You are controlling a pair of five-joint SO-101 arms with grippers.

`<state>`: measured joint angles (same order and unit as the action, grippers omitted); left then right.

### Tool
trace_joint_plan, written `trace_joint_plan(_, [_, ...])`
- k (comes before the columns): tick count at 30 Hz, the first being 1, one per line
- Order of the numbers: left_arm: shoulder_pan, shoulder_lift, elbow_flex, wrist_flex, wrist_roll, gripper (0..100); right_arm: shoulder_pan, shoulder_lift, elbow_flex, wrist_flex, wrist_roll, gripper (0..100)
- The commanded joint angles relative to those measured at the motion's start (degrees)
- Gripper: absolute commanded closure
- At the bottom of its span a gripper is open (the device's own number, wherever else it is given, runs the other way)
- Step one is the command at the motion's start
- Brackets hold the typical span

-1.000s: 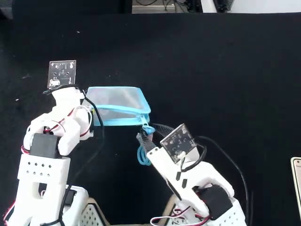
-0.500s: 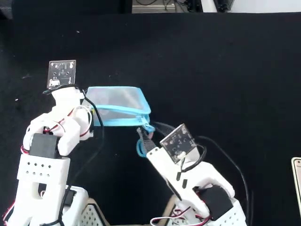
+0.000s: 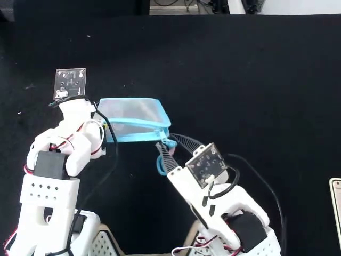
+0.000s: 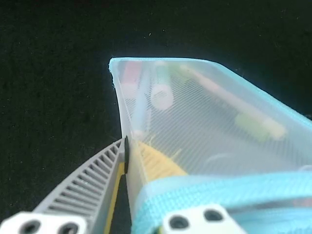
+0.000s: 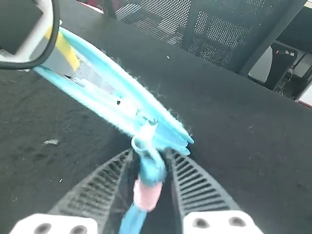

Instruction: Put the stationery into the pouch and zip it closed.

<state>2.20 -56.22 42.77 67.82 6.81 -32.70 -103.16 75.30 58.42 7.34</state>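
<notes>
While left jaws pinch pouch (image 4: 204, 126) (left wrist: pens (image 4: 161, 92) inside) | right jaws slightly parted around zipper pull (image 5: 148, 175)

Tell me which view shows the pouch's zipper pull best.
The right wrist view: the zipper pull is close, between the fingers of the open right gripper. The high view shows it small, at the corner of the pouch. The left wrist view gives the zipper tape.

- pouch (image 3: 133, 118): translucent mesh with light-blue trim, zip edge along one long side.
- stationery (image 4: 161, 90): pens and markers inside the pouch, lying along its length, visible through the mesh.
- zipper pull (image 5: 147, 168): blue strap with pink tag, hanging off the slider near one end of the pouch's zip edge.
</notes>
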Motion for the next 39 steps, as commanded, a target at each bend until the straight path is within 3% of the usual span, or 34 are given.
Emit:
trace_joint_plan(1, [0.92, -0.18, -0.48, -1.14, -0.44, 97, -0.26, -7.96, 0.22, -0.26, 0.53, 91.0])
trace_joint_plan(13, [0.84, -0.18, -0.48, -1.14, -0.44, 97, -0.09, -7.96, -0.84, -0.26, 1.05, 97.4])
trace_joint_plan(18, [0.92, -0.18, -0.48, -1.14, -0.44, 97, -0.09, -7.78, -2.77, 0.09, 6.42, 98.8])
trace_joint_plan(24, [1.10, -0.70, -1.01, -0.88, -0.44, 97, 0.00, -5.32, -4.09, -0.09, 7.12, 98.8])
trace_joint_plan(39, [0.66, -0.79, -4.18, -0.88, -2.81, 97, 0.00, 44.26, -44.00, 8.09, 10.73, 98.8])
